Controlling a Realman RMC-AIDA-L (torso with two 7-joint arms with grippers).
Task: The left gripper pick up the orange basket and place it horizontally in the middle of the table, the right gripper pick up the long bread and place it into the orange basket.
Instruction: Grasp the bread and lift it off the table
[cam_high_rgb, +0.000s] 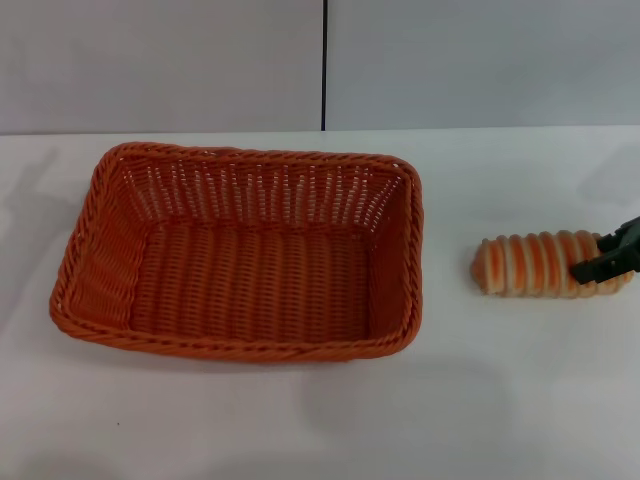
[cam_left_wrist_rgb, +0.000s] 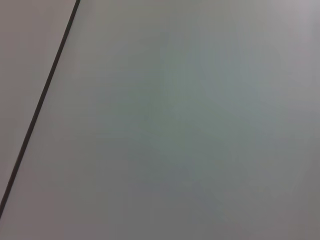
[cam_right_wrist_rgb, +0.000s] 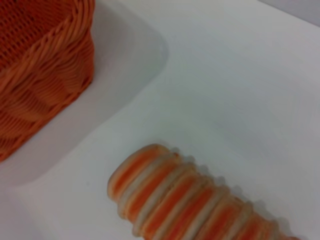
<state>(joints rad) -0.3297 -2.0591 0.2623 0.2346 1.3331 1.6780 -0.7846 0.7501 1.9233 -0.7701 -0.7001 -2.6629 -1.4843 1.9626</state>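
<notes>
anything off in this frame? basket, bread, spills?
Nothing stands out. The orange basket sits upright and empty mid-table, weave intact. The long bread lies whole on the table to the basket's right, apart from it, with the right gripper at its far end. No spills.

wall (cam_high_rgb: 160, 60): pale grey, behind the table | seam (cam_high_rgb: 324, 60): thin, dark, vertical

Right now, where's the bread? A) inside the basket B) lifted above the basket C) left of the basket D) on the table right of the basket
D: the bread lies on the table to the right of the empty basket, apart from it, with the right gripper at its far end.
</notes>
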